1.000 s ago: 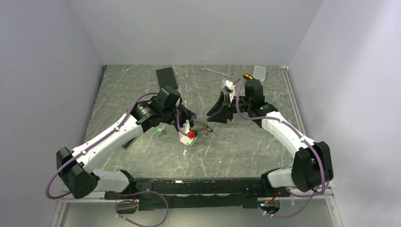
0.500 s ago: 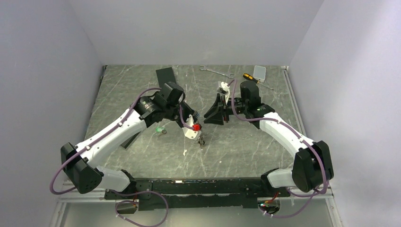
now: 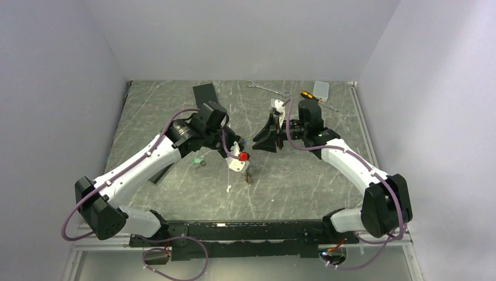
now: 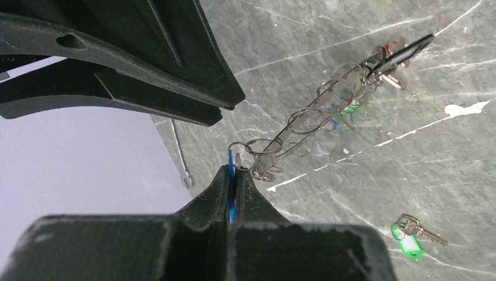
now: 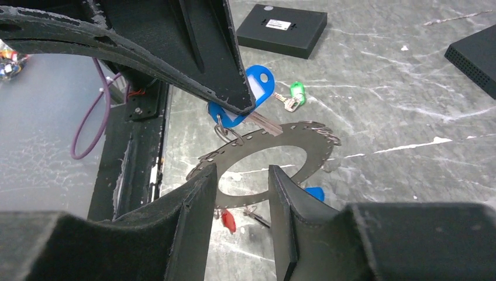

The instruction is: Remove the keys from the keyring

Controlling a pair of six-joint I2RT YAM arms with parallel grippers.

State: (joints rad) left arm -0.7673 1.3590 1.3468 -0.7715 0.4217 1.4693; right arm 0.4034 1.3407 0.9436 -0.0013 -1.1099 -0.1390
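Over the last second the left fingers (image 3: 234, 163) have shifted rearward, keys (image 3: 249, 175) dangling beneath; the right fingers (image 3: 263, 139) stand at their three o'clock. Left wrist: fingers clamped on a blue tag (image 4: 231, 175), keyring (image 4: 304, 120) stretching toward two o'clock over the worktop (image 4: 362, 193). Right wrist: fingers apart, ring visible between them.

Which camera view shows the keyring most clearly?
The right wrist view: there the keyring appears almost face-on, so its flat grey band and hollow centre are plain. The left wrist view shows the keyring edge-on, with small wire rings along it. The top external view gives only a tiny dark shape.
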